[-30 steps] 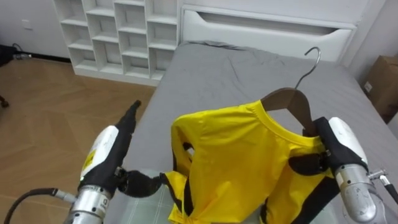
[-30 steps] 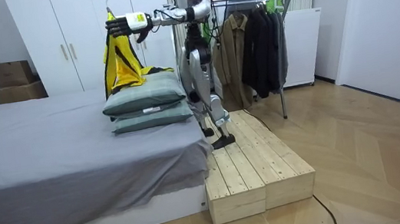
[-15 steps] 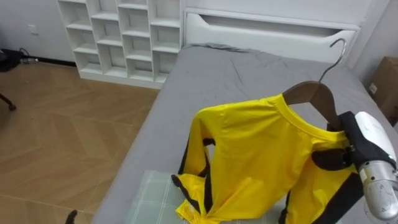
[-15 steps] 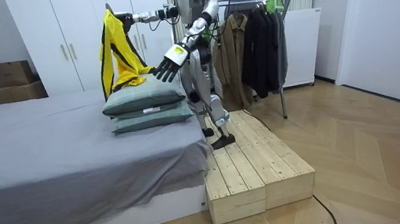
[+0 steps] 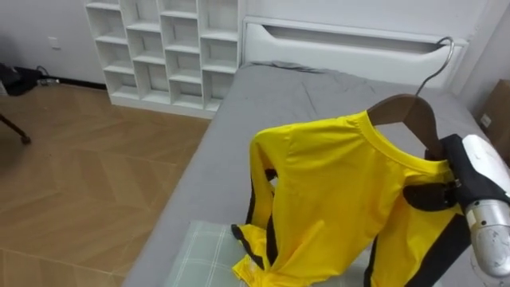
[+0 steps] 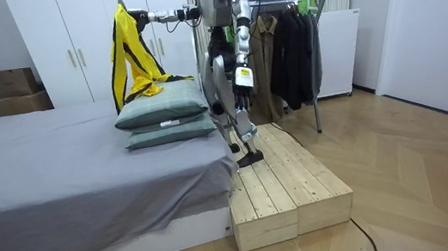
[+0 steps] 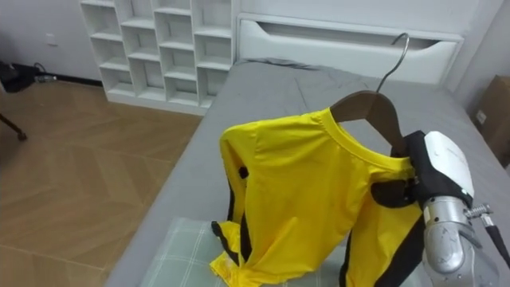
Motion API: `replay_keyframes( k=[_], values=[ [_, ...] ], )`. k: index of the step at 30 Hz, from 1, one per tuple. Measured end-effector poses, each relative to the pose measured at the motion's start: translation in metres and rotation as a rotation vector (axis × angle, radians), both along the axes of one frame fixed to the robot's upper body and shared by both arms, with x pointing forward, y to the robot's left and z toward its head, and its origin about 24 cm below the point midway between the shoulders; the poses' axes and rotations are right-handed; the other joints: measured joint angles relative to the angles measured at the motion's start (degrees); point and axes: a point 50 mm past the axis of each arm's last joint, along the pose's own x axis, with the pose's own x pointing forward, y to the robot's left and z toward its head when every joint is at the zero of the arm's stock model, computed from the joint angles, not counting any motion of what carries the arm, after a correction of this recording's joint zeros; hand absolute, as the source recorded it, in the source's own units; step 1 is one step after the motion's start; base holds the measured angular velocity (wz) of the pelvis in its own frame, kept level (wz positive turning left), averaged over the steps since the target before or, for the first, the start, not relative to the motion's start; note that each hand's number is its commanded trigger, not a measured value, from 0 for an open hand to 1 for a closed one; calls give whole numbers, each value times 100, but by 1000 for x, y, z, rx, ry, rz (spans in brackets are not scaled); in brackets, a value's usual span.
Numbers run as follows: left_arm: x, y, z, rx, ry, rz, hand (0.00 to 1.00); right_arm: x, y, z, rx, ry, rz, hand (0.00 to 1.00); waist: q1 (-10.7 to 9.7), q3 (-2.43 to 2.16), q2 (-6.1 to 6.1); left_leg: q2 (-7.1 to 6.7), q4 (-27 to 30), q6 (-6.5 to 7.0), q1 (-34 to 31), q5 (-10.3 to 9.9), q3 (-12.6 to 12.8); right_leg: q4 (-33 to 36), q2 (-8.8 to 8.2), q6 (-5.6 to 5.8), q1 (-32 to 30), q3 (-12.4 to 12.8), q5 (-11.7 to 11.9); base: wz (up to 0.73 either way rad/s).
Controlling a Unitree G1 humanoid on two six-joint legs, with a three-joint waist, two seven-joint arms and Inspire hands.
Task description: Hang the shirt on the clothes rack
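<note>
1. Fabric of the yellow shirt with black stripes (image 5: 335,191) looked light, soft and floppy. It hung to the left of and below the right hand (image 5: 470,179), draped on a brown wooden hanger with a metal hook (image 5: 406,112).
2. That hand was clamped on the hanger's nearer shoulder through the cloth. The stiff wood seemed the sound place to hold, with the hook free above.
3. The shirt's lowest folds rested on a pale green checked pillow (image 5: 199,255) below the hand, and the picture edge cut them off.
4. The left hand (image 6: 238,89) hung by the robot's side; it was open.
</note>
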Motion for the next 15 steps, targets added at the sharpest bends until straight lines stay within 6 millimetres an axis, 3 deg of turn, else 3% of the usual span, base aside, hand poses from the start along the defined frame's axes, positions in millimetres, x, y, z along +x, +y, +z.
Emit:
replay_keyframes(
  k=[9, 15],
  values=[
    [-32, -9, -8, -38, 136, 61, 0, 0, -2, 8, -5, -22, -27, 100, 94, -26, -23, 10, -8, 9, -35, -6, -6, 17, 14, -15, -44, 13, -10, 0],
    [-27, -15, -12, -98, 118, 79, 0, -2, 4, 17, -12, -55, 5, 100, 107, 8, -181, 4, 6, 9, -36, -6, -25, 11, 13, -5, -34, 40, -25, 1]
  ],
)
